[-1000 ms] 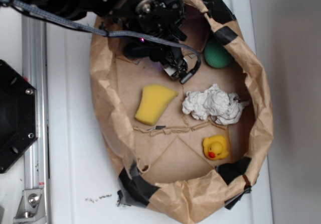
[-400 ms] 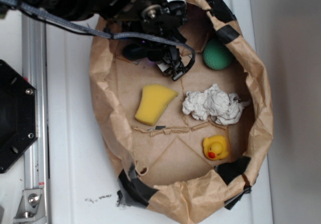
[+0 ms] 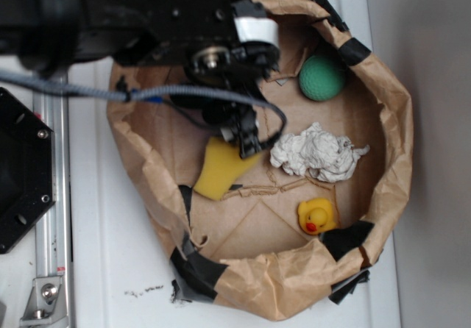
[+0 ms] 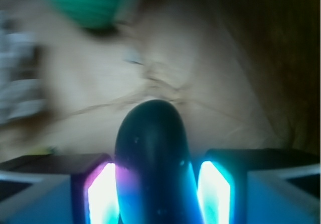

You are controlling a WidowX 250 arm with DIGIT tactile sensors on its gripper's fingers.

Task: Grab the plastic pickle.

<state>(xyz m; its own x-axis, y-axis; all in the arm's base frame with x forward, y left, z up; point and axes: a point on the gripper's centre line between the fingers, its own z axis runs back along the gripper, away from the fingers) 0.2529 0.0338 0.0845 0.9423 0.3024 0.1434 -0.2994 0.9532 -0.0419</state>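
Wrist view shows the pickle [image 4: 153,163] very near the camera, dark and glossy, with its rounded end pointing away. It sits between the two fingers [image 4: 103,194] of the hand [image 4: 158,196], which glow bright on their inner sides, and both fingers press against its sides, so the hand is clamped on the pickle. Under it lies brown paper, and a green ball [image 4: 88,3] is blurred at the top left of this view.

Seen from the exterior camera, the pickle itself is hidden under the black arm [image 3: 147,19]; I cannot find it there. The hand [image 3: 246,133] points down into a brown paper bag [image 3: 390,159] that lies open like a bowl on the white desk [image 3: 110,269]. Its tips are over the upper right corner of a yellow sponge [image 3: 217,173]. Just to the right of the hand is a crumpled white paper [image 3: 316,155]. The green ball [image 3: 322,78] rests near the upper right wall of the bag, apart from the hand. A yellow duck [image 3: 316,216] sits near the lower right wall. Black tape [image 3: 199,269] holds the rim of the bag in some places. A grey cable [image 3: 184,93] runs across the arm.
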